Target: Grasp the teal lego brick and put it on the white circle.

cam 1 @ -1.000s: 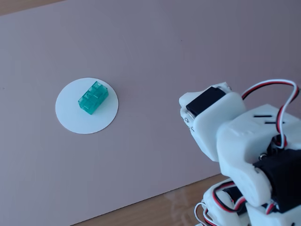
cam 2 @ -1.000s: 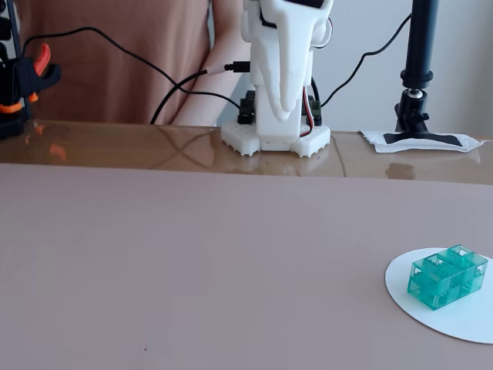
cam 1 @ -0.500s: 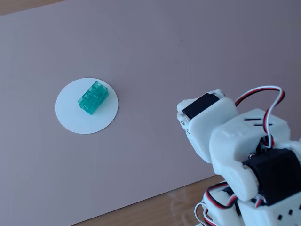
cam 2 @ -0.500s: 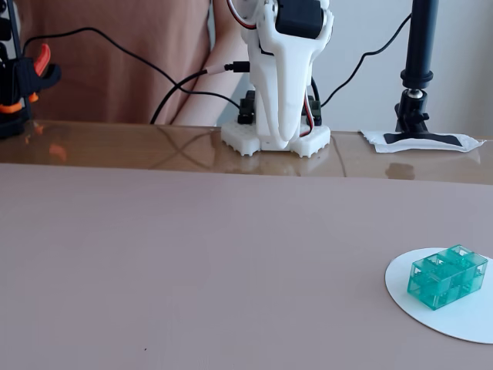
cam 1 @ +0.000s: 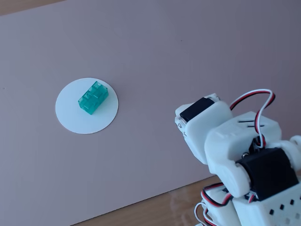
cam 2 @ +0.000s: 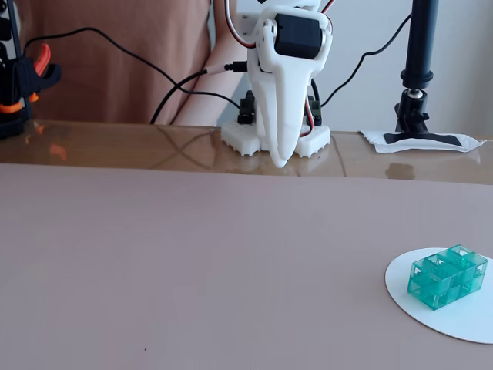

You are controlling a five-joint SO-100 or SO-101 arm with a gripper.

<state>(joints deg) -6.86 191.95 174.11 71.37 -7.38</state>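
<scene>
The teal lego brick (cam 1: 92,98) lies studs up on the white circle (cam 1: 80,123), a little right of its middle in a fixed view. In the other fixed view the brick (cam 2: 448,276) sits on the disc (cam 2: 462,325) at the lower right. My gripper (cam 2: 281,158) hangs over its base at the far edge of the mat, fingers pointing down and closed together, holding nothing. It is well away from the brick. From above, the gripper (cam 1: 181,126) shows mostly as its white housing at the lower right.
The pinkish mat (cam 1: 178,56) covers most of the table, with the wooden edge (cam 1: 164,207) beside the arm base. Behind the mat stand a black camera pole (cam 2: 420,69) on a taped foot, a black and orange clamp (cam 2: 23,77) and cables.
</scene>
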